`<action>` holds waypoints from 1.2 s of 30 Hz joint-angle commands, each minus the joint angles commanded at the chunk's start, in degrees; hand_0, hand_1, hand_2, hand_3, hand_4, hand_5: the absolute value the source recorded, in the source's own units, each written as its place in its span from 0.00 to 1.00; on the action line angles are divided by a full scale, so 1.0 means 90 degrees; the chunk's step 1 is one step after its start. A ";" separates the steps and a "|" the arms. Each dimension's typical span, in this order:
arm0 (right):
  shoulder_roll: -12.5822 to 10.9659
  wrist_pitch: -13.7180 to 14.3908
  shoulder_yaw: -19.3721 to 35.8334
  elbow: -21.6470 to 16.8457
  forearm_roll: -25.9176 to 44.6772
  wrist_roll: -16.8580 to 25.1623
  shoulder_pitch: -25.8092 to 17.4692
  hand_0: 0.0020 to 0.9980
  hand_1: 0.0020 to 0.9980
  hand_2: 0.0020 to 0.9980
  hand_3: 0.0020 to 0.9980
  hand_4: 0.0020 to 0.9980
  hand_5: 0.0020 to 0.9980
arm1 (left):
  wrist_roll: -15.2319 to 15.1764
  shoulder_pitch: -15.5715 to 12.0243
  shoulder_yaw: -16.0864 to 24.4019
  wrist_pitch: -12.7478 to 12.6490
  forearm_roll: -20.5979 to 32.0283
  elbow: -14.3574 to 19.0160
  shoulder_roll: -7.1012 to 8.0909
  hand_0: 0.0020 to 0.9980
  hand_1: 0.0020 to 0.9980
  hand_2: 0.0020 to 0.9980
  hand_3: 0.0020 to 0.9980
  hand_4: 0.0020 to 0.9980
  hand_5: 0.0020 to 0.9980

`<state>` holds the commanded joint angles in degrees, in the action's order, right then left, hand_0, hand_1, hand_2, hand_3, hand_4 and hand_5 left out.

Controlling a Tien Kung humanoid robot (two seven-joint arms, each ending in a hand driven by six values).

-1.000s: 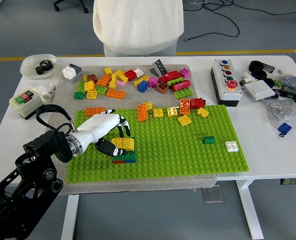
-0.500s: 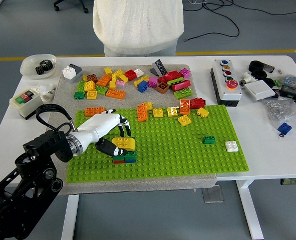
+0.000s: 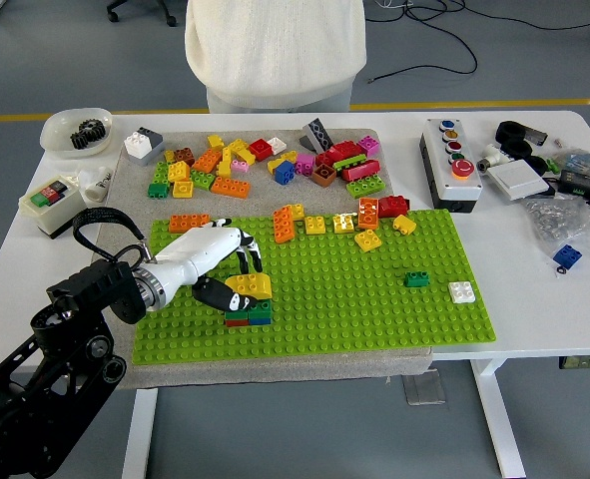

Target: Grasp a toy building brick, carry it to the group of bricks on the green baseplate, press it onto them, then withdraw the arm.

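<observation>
Centrally, a yellow toy brick [image 3: 250, 286] with a rounded top sat on a small stack of red, blue and green bricks [image 3: 248, 316] near the left front of the green baseplate [image 3: 374, 299]. It looked light, hard and smooth-sided, the kind of piece best held by its two opposite flat sides so the studs stay free; pressing it down probably needed a firm, straight push from above.

The robot's left hand [image 3: 225, 267], white-backed with dark fingers, reached in from the left and pinched the yellow brick, with the thumb low on its near left side and the other fingers curled over its far edge. The brick appeared to be resting on the stack, though how fully it was seated could not be told. The right arm was not visible.

Farther back, loose bricks [image 3: 255, 160] in many colours lay scattered on a grey mat [image 3: 275, 359], and a row of orange, yellow and red ones [image 3: 344, 220] stood along the far edge of the baseplate. A small green brick [image 3: 417, 279] and a white brick [image 3: 462, 291] sat apart on the right of the plate. A person in a white jumper [image 3: 275, 50] stood at the far side of the table [image 3: 534, 299]; no hands were visible. A button box [image 3: 450, 160] lay to the right.
</observation>
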<state>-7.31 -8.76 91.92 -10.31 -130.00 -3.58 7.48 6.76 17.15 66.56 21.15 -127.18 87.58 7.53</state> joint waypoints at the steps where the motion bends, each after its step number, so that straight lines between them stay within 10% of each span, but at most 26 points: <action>1: 0.0000 0.0000 -0.0002 0.0000 0.0000 0.0001 0.0001 0.75 0.64 0.72 0.63 0.89 0.49 | 0.0000 -0.0001 -0.0001 0.0001 -0.0001 -0.0001 0.0000 1.00 0.72 0.47 0.51 0.80 0.09; 36: 0.0006 -0.0003 -0.0007 0.0000 0.0000 0.0004 0.0002 0.75 0.64 0.72 0.63 0.89 0.49 | -0.0289 0.0150 -0.0068 0.0122 -0.0112 -0.0075 0.0177 1.00 0.74 0.48 0.52 0.83 0.13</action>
<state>-7.25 -8.79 91.86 -10.31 -130.00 -3.55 7.50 4.15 18.50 65.94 22.24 -128.19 86.91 9.12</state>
